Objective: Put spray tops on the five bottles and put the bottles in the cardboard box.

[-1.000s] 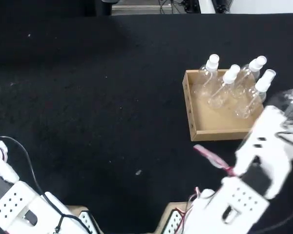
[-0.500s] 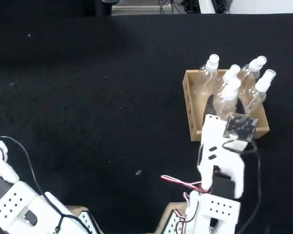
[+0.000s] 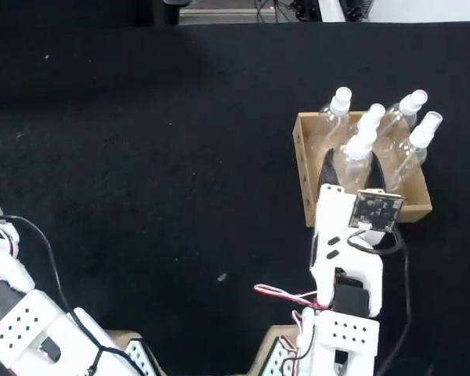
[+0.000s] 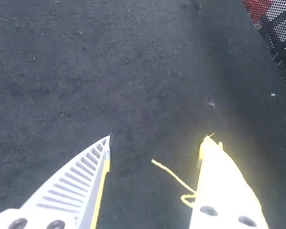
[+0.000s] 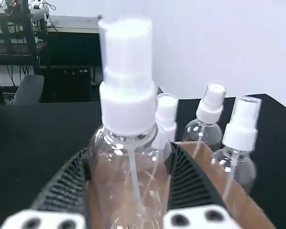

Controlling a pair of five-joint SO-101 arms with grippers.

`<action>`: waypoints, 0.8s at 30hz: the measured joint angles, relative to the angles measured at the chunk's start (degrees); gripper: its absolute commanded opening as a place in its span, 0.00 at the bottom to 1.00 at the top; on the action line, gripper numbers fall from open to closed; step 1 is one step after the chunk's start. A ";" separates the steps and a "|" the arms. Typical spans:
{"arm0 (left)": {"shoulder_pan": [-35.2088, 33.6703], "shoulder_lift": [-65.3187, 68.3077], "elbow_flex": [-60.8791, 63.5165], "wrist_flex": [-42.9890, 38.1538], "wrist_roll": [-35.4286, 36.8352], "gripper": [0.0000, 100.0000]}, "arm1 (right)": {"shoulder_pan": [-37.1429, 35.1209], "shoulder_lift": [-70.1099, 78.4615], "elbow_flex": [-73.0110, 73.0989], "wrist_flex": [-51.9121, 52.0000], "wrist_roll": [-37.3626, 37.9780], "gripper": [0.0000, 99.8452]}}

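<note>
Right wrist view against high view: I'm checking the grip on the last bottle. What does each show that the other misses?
Right wrist view: the black fingers pressed on both sides of the held bottle, and its dip tube. High view: the whole box, four other bottles standing capped in it, and the left arm apart at the table's edge. Both: the right gripper shut on the held bottle over the box.

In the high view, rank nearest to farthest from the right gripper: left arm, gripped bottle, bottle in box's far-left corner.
1. Gripped bottle: in the right gripper.
2. Corner bottle: beyond, in the cardboard box.
3. Left arm: table's near-left edge.
</note>
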 measured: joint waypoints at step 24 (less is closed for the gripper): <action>-1.41 0.00 0.00 -1.93 0.00 0.28 | -2.29 7.65 -8.09 7.47 6.33 0.01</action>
